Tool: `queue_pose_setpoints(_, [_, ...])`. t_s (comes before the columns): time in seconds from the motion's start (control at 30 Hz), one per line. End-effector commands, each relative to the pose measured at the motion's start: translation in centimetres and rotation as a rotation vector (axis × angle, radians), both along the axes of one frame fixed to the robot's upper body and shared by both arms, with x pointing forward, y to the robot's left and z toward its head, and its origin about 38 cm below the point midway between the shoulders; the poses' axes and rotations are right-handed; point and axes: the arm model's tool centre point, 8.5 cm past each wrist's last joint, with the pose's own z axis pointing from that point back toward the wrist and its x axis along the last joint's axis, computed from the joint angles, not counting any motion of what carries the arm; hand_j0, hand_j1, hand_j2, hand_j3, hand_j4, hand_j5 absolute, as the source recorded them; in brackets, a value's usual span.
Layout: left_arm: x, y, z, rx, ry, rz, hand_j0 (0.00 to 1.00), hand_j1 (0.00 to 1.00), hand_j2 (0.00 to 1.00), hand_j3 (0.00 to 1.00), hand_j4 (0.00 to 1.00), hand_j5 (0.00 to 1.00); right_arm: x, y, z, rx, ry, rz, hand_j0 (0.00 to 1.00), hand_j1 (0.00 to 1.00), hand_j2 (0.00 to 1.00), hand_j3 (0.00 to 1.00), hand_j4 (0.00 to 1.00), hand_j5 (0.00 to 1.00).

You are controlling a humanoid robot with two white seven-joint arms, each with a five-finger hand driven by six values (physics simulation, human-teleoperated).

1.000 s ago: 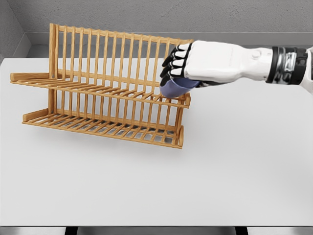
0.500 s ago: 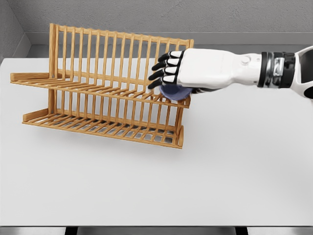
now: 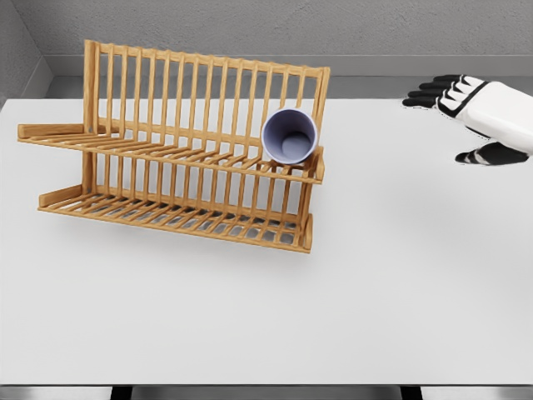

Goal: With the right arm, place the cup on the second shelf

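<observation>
So the cup [image 3: 290, 136] sits upright on the rack's [image 3: 166, 150] upper shelf at its right end, rack left on the table [image 3: 266, 317], right hand [image 3: 470, 108] way off right.

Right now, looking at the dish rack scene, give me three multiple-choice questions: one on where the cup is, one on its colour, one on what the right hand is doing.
1. Where is the cup?
A. on the table in front of the rack
B. on the upper shelf of the wooden rack, near its right end
C. on the lower shelf

2. What colour is the cup?
A. red
B. green
C. bluish purple

3. What state is the right hand in?
A. fingers spread, holding nothing
B. closed on the cup
C. gripping the rack

Answers: B, it stands upright on the top tier; C, its wall and inside show that colour; A, the hand is far right, apart from the cup.
</observation>
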Motion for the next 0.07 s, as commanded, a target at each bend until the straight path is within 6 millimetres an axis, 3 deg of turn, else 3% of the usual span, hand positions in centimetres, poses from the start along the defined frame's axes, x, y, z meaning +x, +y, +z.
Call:
queue_pose_setpoints(0.0, [-0.06,0.01,0.00,0.000,0.002,0.000,1.00,1.00,1.00,1.00,1.00,1.00,-0.01,-1.03,0.94,0.049,-0.035,-0.036,1.00,1.00,1.00,1.00,1.00,1.00])
queue_pose_setpoints(0.03, [0.01,0.00,0.00,0.000,-0.001,0.000,1.00,1.00,1.00,1.00,1.00,1.00,-0.12,-0.84,0.42,0.049,-0.023,-0.032,1.00,1.00,1.00,1.00,1.00,1.00])
